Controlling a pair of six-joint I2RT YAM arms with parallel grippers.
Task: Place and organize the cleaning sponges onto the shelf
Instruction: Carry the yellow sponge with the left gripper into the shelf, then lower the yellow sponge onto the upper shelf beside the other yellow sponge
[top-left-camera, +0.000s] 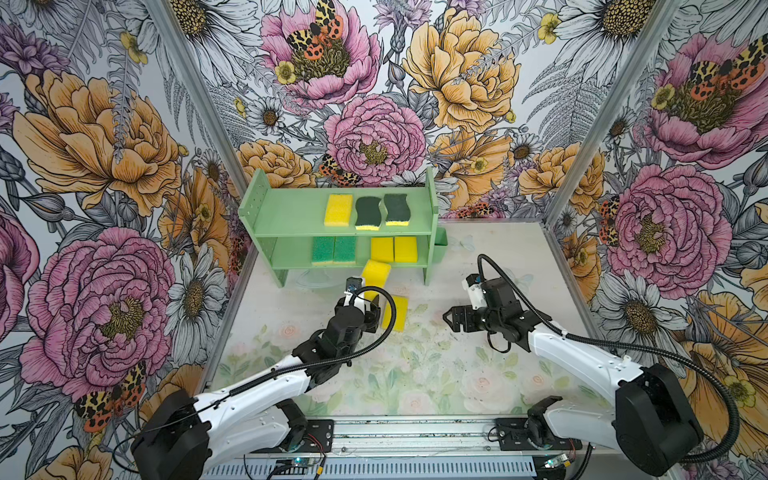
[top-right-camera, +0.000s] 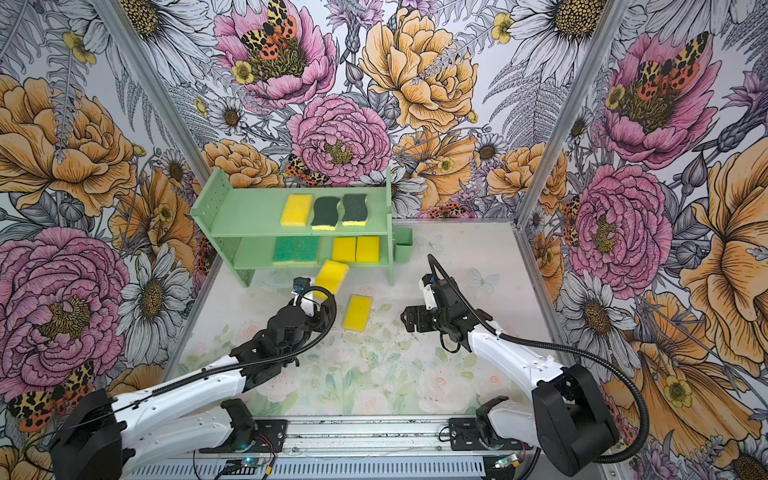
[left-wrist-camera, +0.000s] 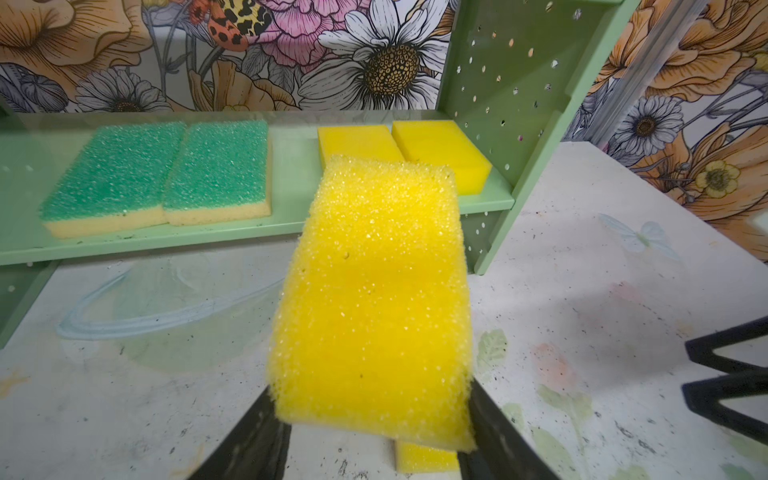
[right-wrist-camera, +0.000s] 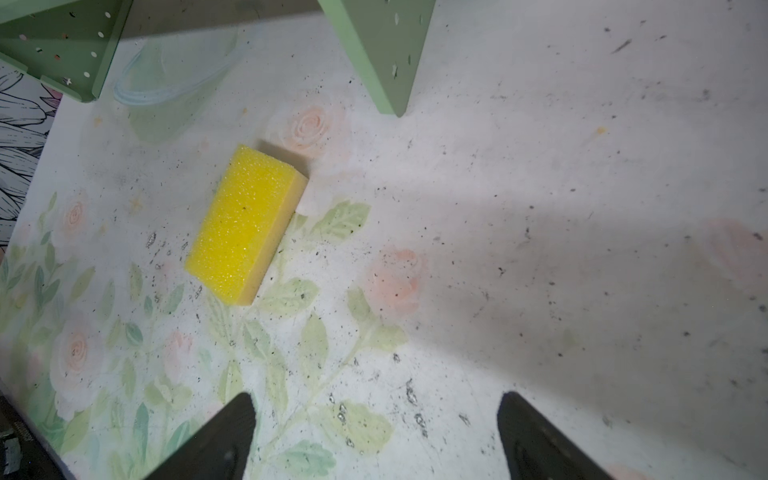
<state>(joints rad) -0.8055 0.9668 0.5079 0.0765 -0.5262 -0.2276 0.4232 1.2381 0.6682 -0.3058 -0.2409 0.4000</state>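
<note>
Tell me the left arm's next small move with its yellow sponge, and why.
Probably raise the held yellow sponge to the shelf's top tier, beside the top yellow sponge, where bare board shows. The left gripper holds it before the lower tier, directly facing two yellow sponges; the gap beside them looks narrow.

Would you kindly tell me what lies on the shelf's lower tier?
Two green sponges and two yellow sponges, side by side. From above, the top tier covers its back.

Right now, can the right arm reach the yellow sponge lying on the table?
Probably yes. The right end effector is open, the sponge lies flat nearby, and only bare table lies between them. The left end effector, holding a second sponge, sits close beside it.
</note>
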